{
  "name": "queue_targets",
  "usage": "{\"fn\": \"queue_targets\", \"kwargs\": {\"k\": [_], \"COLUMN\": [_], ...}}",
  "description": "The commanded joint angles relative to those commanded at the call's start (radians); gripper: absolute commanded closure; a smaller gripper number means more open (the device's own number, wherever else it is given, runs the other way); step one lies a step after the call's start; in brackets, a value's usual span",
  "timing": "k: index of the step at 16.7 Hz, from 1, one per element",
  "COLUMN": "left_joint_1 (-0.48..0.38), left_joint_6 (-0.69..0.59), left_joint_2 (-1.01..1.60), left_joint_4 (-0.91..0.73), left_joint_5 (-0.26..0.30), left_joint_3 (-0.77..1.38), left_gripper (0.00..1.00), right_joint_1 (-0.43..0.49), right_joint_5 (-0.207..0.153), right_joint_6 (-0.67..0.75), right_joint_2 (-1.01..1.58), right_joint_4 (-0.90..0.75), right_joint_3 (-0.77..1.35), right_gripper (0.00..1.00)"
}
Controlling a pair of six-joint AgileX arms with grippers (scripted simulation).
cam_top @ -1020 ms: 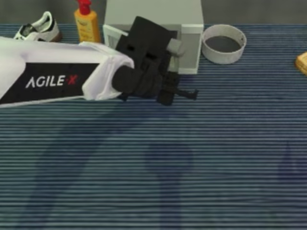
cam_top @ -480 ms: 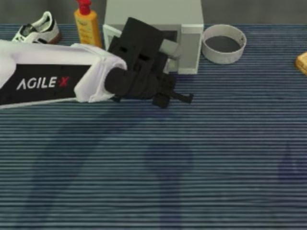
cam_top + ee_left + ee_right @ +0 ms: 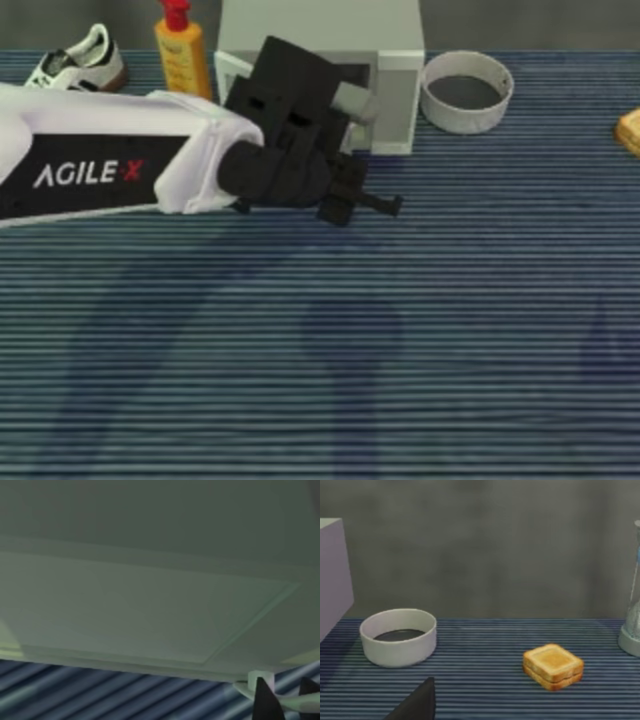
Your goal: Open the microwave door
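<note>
The grey microwave stands at the table's back middle. The microwave door is ajar, and a strip of dark interior shows beside the control panel. My left gripper reaches in from the left and is shut on the door's grey bar handle. In the left wrist view the door's pale window fills the picture. There the handle lies between the left gripper's two dark fingertips. My right arm is parked out of the top view; one dark finger shows and it holds nothing.
A round white bowl stands just right of the microwave. A yellow bottle with a red cap and a shoe stand to its left. Toast lies at the right edge, near a clear bottle.
From a second ago to half a second ago my left arm drew back to the left with the handle, swinging the door a little further out. Since then nothing has moved.
</note>
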Motion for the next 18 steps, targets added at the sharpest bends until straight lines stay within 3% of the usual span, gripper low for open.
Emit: {"fn": "queue_targets", "kwargs": {"k": [12, 18], "left_joint_1": [0.0, 0.015], "left_joint_6": [0.0, 0.045], "left_joint_2": [0.0, -0.027], "left_joint_4": [0.0, 0.013], "left_joint_5": [0.0, 0.042], "left_joint_3": [0.0, -0.029], "left_gripper": [1.0, 1.0], "right_joint_1": [0.0, 0.0], "right_joint_5": [0.0, 0.0], "right_joint_6": [0.0, 0.0], "right_joint_2": [0.0, 0.0], "right_joint_4": [0.0, 0.0], "right_joint_3": [0.0, 0.0], "right_gripper": [0.0, 0.0]}}
